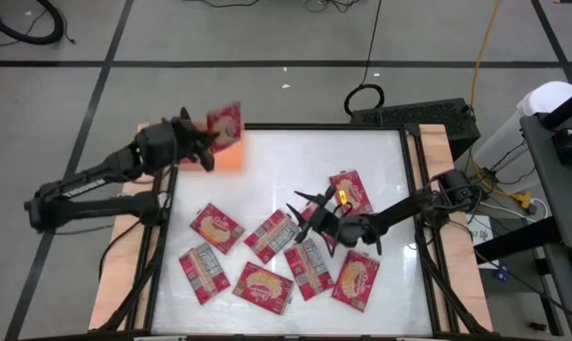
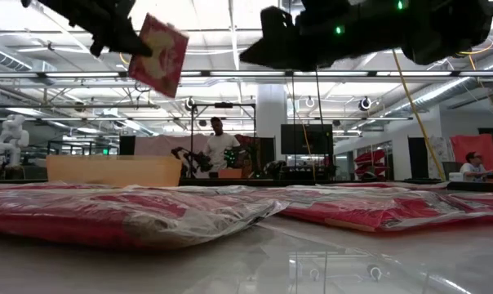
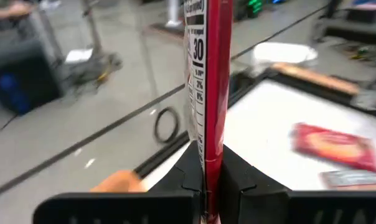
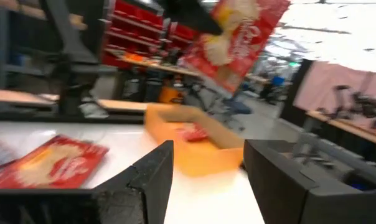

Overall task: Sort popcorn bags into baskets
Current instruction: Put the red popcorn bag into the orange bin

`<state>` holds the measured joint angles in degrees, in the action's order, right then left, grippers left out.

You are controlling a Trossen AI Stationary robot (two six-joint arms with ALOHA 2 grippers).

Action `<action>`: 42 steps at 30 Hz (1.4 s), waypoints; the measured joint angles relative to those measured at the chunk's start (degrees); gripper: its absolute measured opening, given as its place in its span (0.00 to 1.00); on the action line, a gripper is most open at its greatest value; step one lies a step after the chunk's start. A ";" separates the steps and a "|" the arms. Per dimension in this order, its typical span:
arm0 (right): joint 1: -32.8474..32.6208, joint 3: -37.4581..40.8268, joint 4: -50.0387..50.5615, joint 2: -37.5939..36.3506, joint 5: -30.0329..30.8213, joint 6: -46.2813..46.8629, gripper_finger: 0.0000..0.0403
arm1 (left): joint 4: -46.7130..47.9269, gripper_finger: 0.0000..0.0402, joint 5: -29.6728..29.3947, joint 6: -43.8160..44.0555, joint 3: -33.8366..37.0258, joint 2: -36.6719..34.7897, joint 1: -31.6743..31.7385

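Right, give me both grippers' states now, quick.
Left gripper: shut on a popcorn bag, held in the air above the orange basket.
Right gripper: open, holding nothing, over the bags on the table.

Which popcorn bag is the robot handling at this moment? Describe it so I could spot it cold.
Start at the orange basket at the table's far left corner. Directly above it, the left gripper is shut on a red popcorn bag, held up in the air. Every other bag lies on the white tabletop or in the basket; this one alone is in the air.
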<state>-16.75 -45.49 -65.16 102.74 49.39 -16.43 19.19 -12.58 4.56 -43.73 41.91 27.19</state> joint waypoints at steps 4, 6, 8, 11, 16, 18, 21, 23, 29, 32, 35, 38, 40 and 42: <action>0.89 2.52 0.26 0.00 -6.87 4.03 0.45 | 1.87 0.04 9.84 0.32 0.03 1.76 11.52; 1.10 3.51 0.30 0.00 -9.16 5.47 0.44 | 2.96 0.04 13.74 1.18 0.14 4.09 16.40; 1.18 4.30 0.34 0.00 -10.24 6.39 0.43 | 5.17 0.04 14.90 2.06 0.25 7.41 20.34; 1.14 5.00 0.29 0.00 -10.77 7.21 0.43 | 6.34 0.04 16.09 2.96 0.29 13.75 24.27; 0.53 5.89 0.32 0.00 -10.93 9.45 0.43 | 5.32 0.04 19.30 3.09 0.29 23.20 26.56; 0.42 6.41 0.31 0.00 -10.97 10.17 0.43 | 4.44 0.04 19.28 3.39 0.29 26.13 26.55; 0.34 7.31 0.30 0.00 -10.93 11.38 0.43 | 4.21 0.04 19.63 4.19 0.29 28.82 26.53; 0.28 7.87 0.33 0.00 -10.93 11.72 0.43 | 4.29 0.05 20.59 5.17 0.29 29.88 26.31; 0.26 8.70 0.32 0.02 -10.93 12.33 0.43 | 5.39 0.05 22.06 8.14 0.29 30.12 26.10; 0.26 8.70 0.32 0.02 -10.92 12.29 0.43 | 5.47 0.05 23.61 8.61 0.29 30.12 25.96; 0.26 8.70 0.32 0.02 -10.86 12.31 0.43 | 5.52 0.05 25.87 9.53 0.29 30.12 25.96; 0.26 8.70 0.32 0.02 -10.82 12.31 0.43 | 5.72 0.06 26.03 10.62 0.29 30.12 25.96; 0.26 8.70 0.32 0.02 -10.76 12.31 0.43 | 5.86 0.07 26.03 10.65 0.29 30.12 25.96; 0.26 8.70 0.32 0.02 -10.73 12.31 0.43 | 5.85 0.09 26.02 10.68 0.29 30.12 25.96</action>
<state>-16.49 -36.80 -64.84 102.76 38.65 -4.12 25.04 13.44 15.23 -43.44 72.03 53.15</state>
